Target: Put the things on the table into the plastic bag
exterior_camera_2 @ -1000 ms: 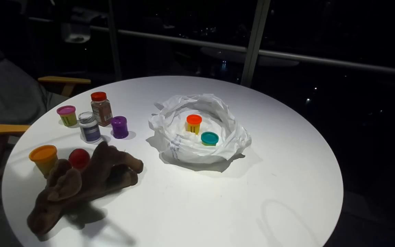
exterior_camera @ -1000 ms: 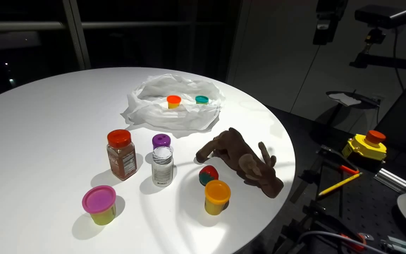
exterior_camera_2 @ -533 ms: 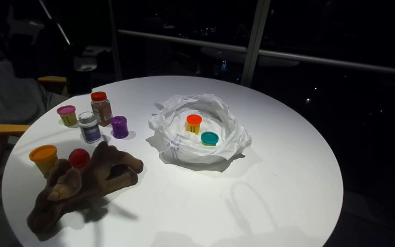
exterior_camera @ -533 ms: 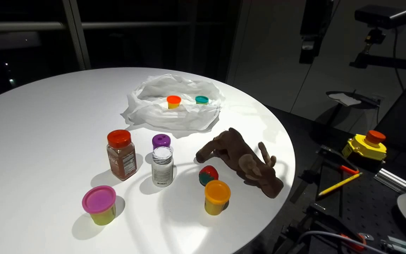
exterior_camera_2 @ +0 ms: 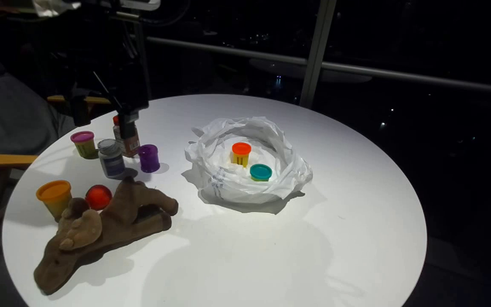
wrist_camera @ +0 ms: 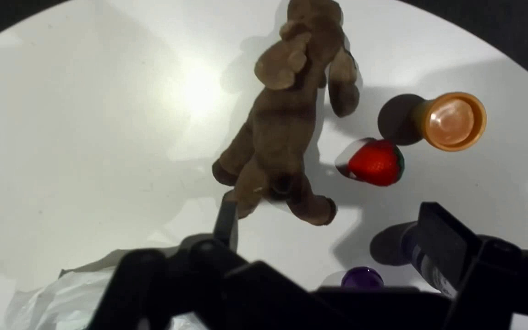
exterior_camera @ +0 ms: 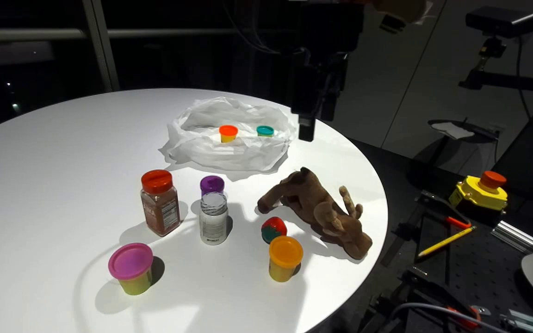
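Observation:
My gripper (wrist_camera: 330, 205) hangs above the table, open, nothing held. Below and ahead of it, the brown plush animal (wrist_camera: 284, 119) lies on its side, its legs toward the jaws. The red strawberry-like ball (wrist_camera: 378, 162) and orange cup (wrist_camera: 454, 121) are beside the plush. Farther along stand the red-lidded jar (exterior_camera: 160, 210), a purple container (exterior_camera: 212, 184), a pale bottle (exterior_camera: 213, 226) and the pink-lidded cup (exterior_camera: 132, 270). The white plastic bag (exterior_camera_2: 245, 192) sits with its mouth up, holding a red-lidded cup (exterior_camera_2: 241, 155) and a teal-lidded cup (exterior_camera_2: 261, 172).
The round white table (exterior_camera: 63, 138) ends just past the plush. Beyond its edge are a yellow and red device (exterior_camera: 479, 196) and a pencil (exterior_camera: 447, 241). A chair with a wooden armrest (exterior_camera_2: 2, 160) stands close to the table.
My gripper has come down and in over the table, from the upper right in an exterior view to above the plush and near the bag. The things on the table have not moved.

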